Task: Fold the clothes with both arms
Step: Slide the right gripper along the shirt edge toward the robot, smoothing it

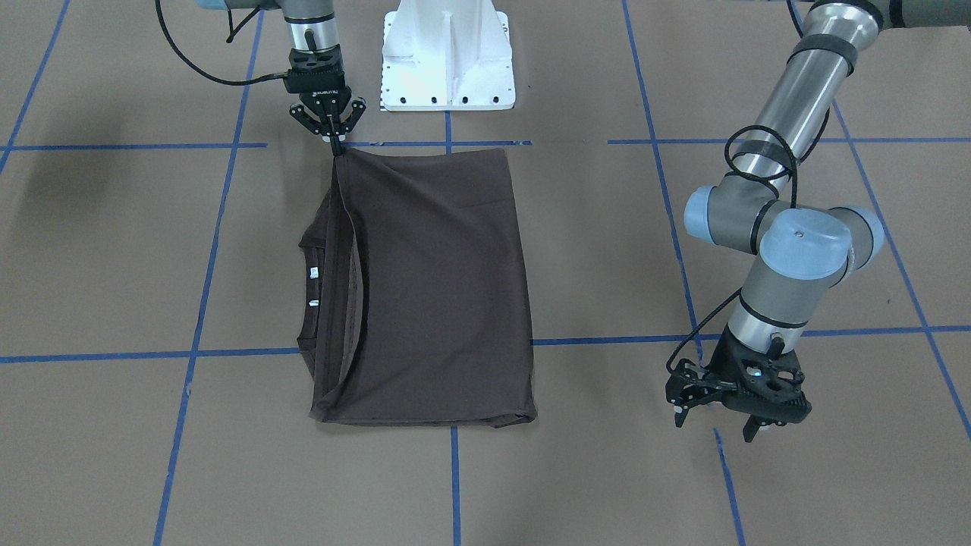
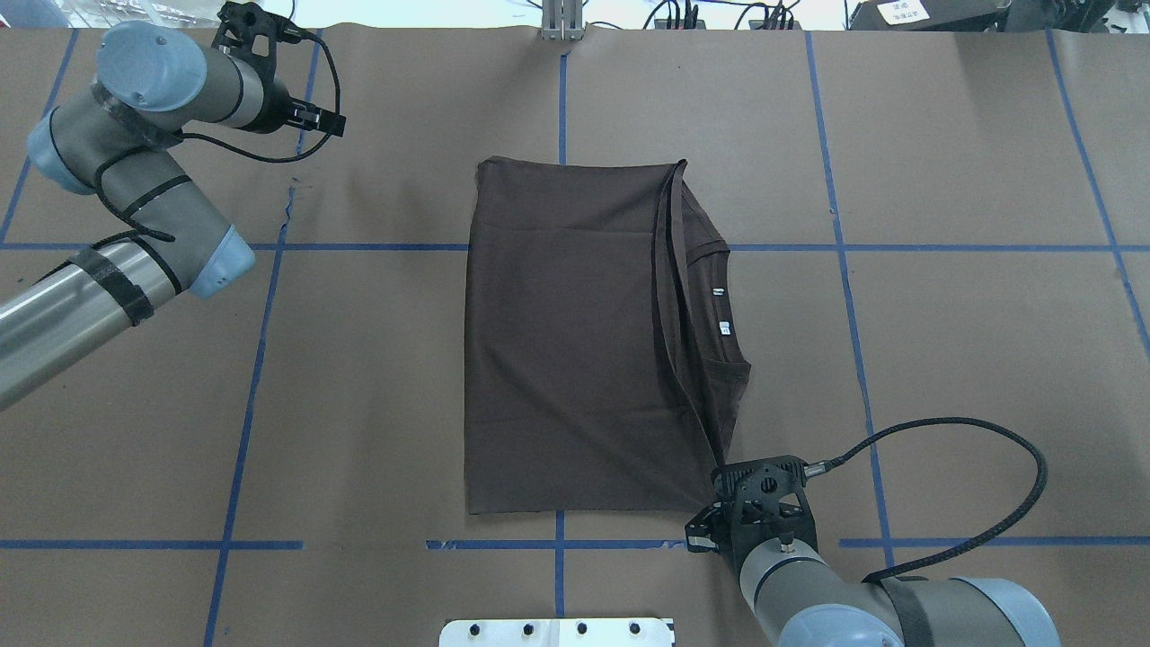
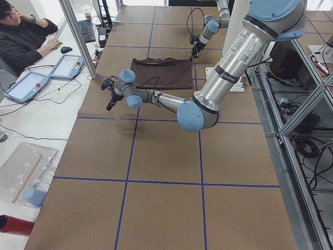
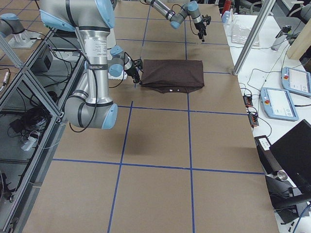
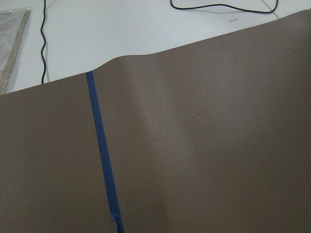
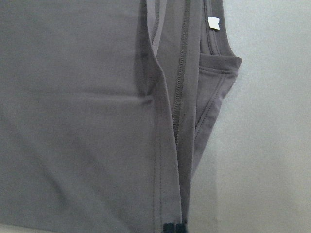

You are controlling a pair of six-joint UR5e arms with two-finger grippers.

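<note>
The dark brown T-shirt [image 1: 432, 280] lies folded into a rectangle mid-table, its collar and white neck tags [image 2: 720, 310] peeking out on the robot's right side. My right gripper [image 1: 335, 144] stands over the shirt's corner nearest the base and is shut on the fabric there; it also shows in the overhead view [image 2: 719, 476]. In the right wrist view the hem [image 6: 181, 145] runs down into a black fingertip [image 6: 174, 227]. My left gripper [image 1: 713, 428] hangs open over bare paper, far from the shirt [image 2: 316, 119]. The left wrist view holds paper, tape, white table, black cables and a plastic bag.
Brown paper with blue tape lines [image 1: 455, 470] covers the table. The white robot base [image 1: 447, 57] stands just behind the shirt. Beyond the paper's far edge a seated person [image 3: 23, 36] and control tablets [image 3: 67, 65] show. The right arm's cable [image 2: 988, 449] loops over the table.
</note>
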